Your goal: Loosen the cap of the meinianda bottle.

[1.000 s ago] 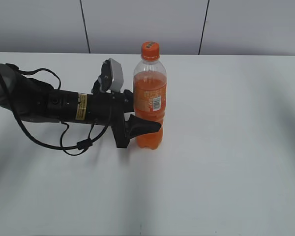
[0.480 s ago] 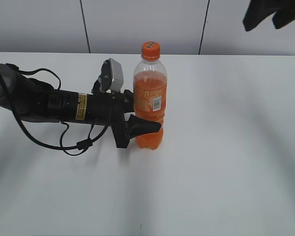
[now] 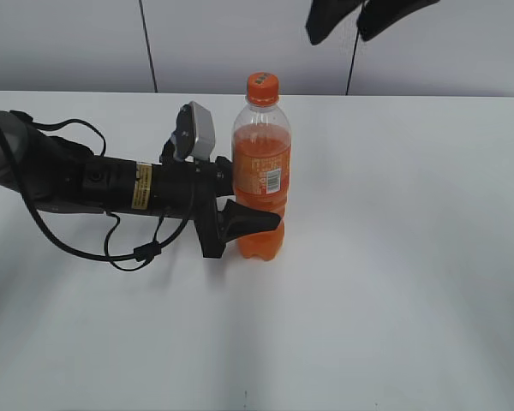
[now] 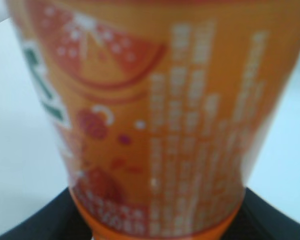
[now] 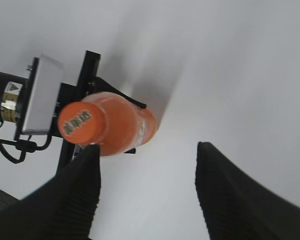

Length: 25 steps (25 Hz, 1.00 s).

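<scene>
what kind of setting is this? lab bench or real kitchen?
Likely a lab test bench, not a kitchen: a bare white table against plain grey wall panels, with just one soda bottle on it, held by the left end effector.

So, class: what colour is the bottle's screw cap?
Orange, with a small dark mark on top; the cap shows best in the right wrist view, on the meinianda bottle.
</scene>
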Each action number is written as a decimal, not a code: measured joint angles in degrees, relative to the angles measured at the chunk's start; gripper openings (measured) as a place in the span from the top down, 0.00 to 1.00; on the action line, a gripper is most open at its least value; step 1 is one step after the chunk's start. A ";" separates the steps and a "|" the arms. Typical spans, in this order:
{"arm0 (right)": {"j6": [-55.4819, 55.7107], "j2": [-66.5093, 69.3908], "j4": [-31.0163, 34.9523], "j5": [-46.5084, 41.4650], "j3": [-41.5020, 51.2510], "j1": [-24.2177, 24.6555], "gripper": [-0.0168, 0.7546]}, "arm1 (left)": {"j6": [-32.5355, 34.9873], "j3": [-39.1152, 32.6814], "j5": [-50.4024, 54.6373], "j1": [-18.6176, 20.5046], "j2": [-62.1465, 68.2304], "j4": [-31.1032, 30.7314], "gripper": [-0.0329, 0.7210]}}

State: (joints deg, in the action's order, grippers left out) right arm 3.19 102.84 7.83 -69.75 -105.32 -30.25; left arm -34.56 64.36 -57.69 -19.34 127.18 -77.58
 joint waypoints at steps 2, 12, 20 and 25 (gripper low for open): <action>0.06 1.38 0.15 0.00 -1.53 -1.65 0.40 | 0.00 0.00 0.00 0.00 0.00 0.00 0.41; 0.42 6.31 0.62 0.00 -5.29 -5.57 0.40 | -0.15 0.00 -0.01 0.00 0.00 0.00 0.41; 0.48 7.83 0.23 0.06 -5.40 -5.57 0.40 | -0.15 0.00 -0.01 0.00 0.00 -0.05 0.41; 0.48 8.63 1.51 0.00 -5.40 -5.57 0.40 | -0.15 0.00 -0.01 0.00 0.00 -0.05 0.41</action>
State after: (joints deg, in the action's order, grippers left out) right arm 3.67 111.47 9.34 -69.74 -110.71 -35.82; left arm -34.71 64.36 -57.71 -19.34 127.18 -77.63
